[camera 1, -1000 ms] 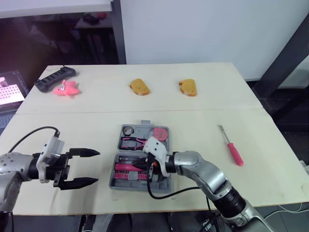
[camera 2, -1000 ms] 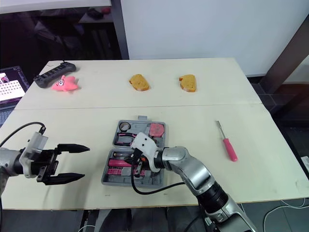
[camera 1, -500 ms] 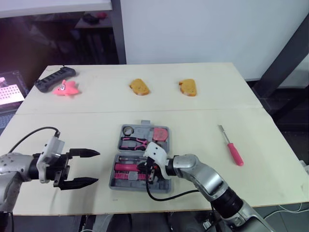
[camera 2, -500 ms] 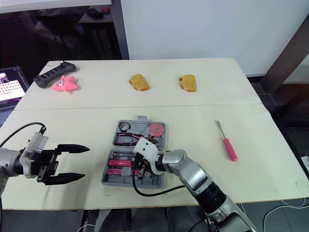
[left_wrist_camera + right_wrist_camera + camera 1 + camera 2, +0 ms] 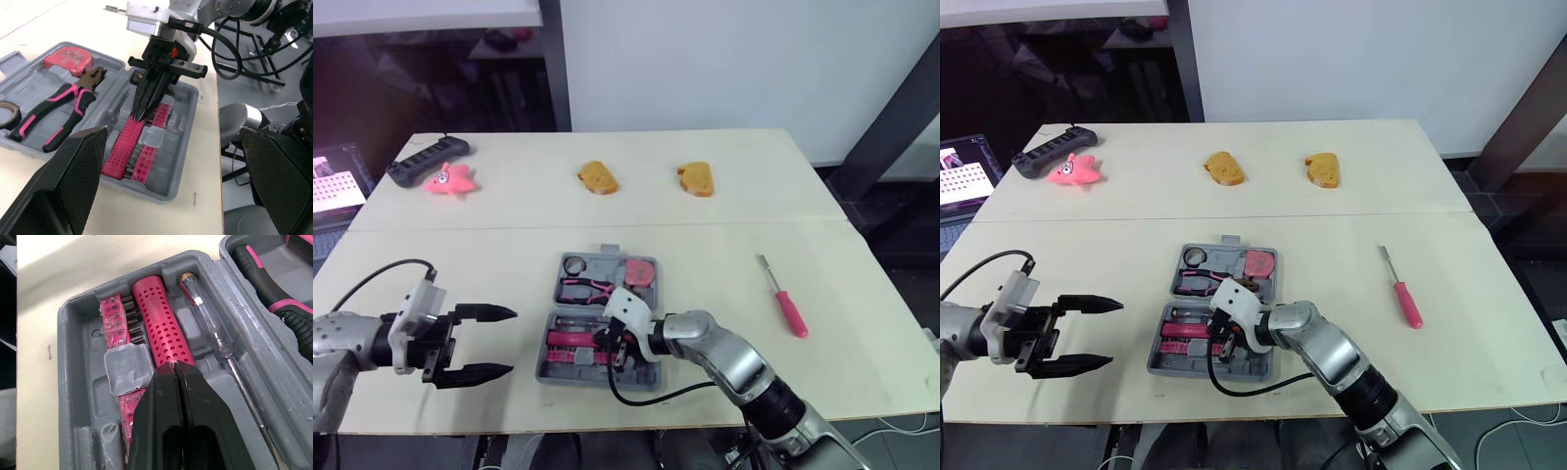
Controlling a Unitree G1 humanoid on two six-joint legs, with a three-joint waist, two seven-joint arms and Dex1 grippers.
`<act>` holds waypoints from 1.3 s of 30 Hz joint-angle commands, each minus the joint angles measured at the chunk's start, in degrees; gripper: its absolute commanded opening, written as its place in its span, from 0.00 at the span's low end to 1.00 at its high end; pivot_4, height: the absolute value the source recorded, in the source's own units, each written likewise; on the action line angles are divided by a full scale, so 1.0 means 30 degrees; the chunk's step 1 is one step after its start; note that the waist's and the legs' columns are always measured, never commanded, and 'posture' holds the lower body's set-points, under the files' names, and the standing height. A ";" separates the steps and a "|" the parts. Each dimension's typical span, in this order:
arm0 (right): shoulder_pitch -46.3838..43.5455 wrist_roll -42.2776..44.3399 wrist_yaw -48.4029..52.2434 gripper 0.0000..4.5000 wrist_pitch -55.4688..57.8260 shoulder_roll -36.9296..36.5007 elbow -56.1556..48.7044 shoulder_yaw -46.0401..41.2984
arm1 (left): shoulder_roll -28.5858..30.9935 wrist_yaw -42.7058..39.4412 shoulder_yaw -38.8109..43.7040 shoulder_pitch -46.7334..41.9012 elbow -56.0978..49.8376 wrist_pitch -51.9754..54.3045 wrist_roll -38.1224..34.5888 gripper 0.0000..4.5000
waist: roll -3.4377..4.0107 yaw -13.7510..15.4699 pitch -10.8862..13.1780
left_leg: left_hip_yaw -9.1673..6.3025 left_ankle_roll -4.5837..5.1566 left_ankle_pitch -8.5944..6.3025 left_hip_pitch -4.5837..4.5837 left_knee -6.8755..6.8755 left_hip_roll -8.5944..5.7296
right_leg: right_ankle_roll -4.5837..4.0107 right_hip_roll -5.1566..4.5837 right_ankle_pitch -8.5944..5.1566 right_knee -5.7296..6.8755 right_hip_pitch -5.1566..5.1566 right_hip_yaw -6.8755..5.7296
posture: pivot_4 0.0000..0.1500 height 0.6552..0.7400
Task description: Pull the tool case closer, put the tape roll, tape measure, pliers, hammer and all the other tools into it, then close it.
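Table (image 5: pixel 724 196) takes up most of the head view, pale and bare through its middle. The grey tool case (image 5: pixel 549 370) lies open at lower centre, close to the near edge.

The right gripper (image 5: pixel 615 352) reaches into the case's lower half. Its two fingers are pressed together with no gap, and their tips rest on a pink perforated handle (image 5: pixel 161 328) without clasping it. The left gripper (image 5: pixel 509 342) hangs at lower left, spread wide and holding nothing, near the case but apart from it.

In the case's upper half sit the pliers (image 5: pixel 585 288), the tape measure (image 5: pixel 640 271) and the tape roll (image 5: pixel 574 264). Beside the pink handle lie a strip of bits (image 5: pixel 117 323) and a clear-handled tester (image 5: pixel 210 323).

A pink screwdriver (image 5: pixel 783 299) is the one tool lying outside. It is at centre right, well apart from the case and on the right arm's side. Its long axis runs from the metal tip at upper left to the handle at lower right. The right gripper is plainly the nearer. It would probably need to lift out of the case, swing rightward and open across that slanted handle.
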 commanded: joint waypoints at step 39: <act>1.4292 0.2923 0.3592 0.98 -0.9011 -0.8883 -0.0042 -2.0576 | 0.2236 0.0580 0.5647 0.0651 1.4512 -0.6988 0.2892 1.00 | -0.0048 0.0496 0.0097 | 0.0143 0.0030 -0.0022 -0.0011 -0.0032 -0.0008 | -0.0064 -0.0012 -0.0059 -0.0091 -0.0025 0.0108 | 1.00 1.00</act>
